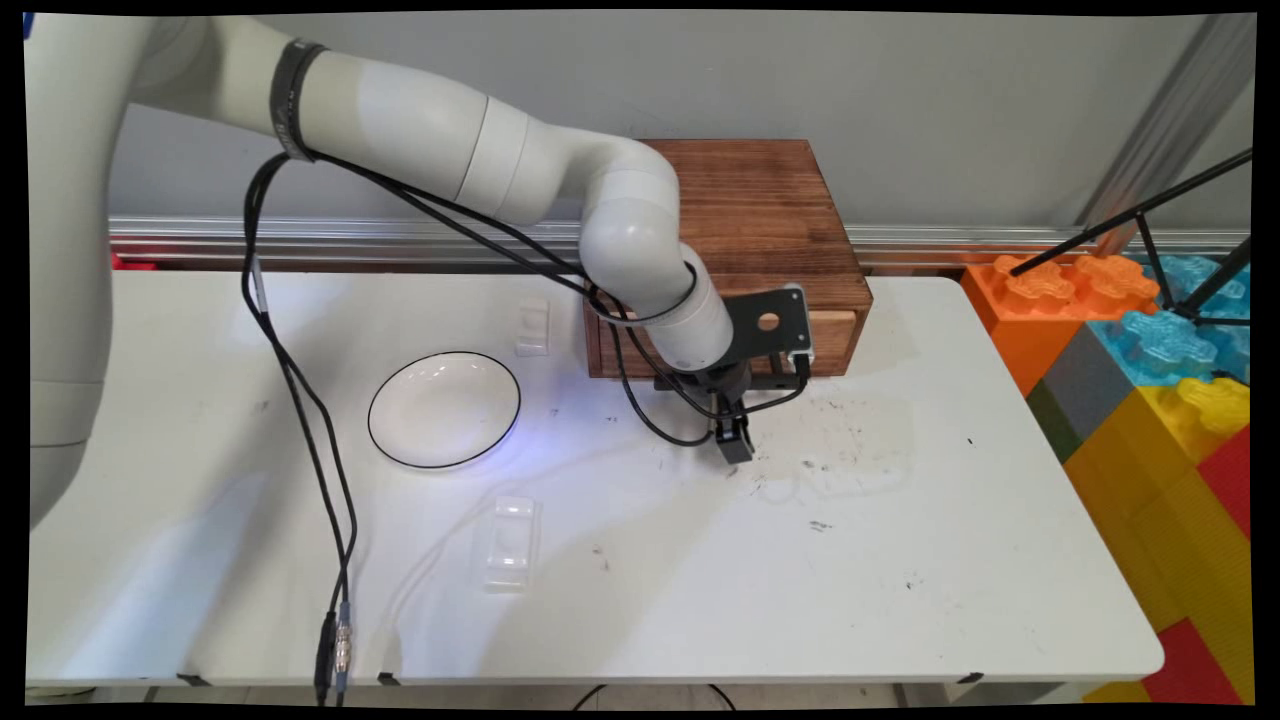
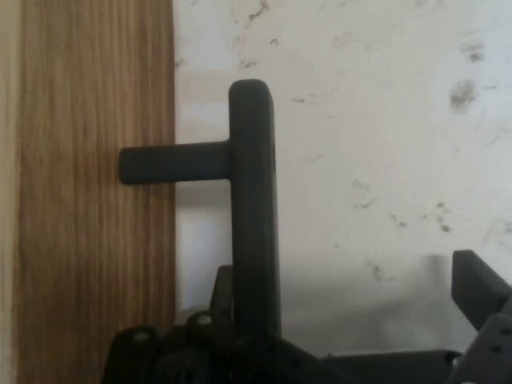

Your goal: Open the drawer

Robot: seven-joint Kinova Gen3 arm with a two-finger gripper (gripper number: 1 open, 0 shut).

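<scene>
A dark wooden drawer box (image 1: 770, 210) stands at the back of the white table (image 1: 950, 560). Its front (image 2: 96, 208) carries a black bar handle (image 2: 254, 200) on a short post. My gripper (image 1: 735, 442) points down just in front of that box, low over the scuffed tabletop. In the hand view the gripper (image 2: 352, 292) is open. The bar lies between the fingers, close against the left one, and the right fingertip (image 2: 480, 288) stands well apart from it over bare table. Nothing is held.
A white plate (image 1: 444, 409) with a black rim sits left of the box. Two clear plastic pieces lie near it, one behind (image 1: 532, 327) and one in front (image 1: 510, 542). Large toy bricks (image 1: 1150, 390) and black tripod legs (image 1: 1130, 215) stand off the table's right end.
</scene>
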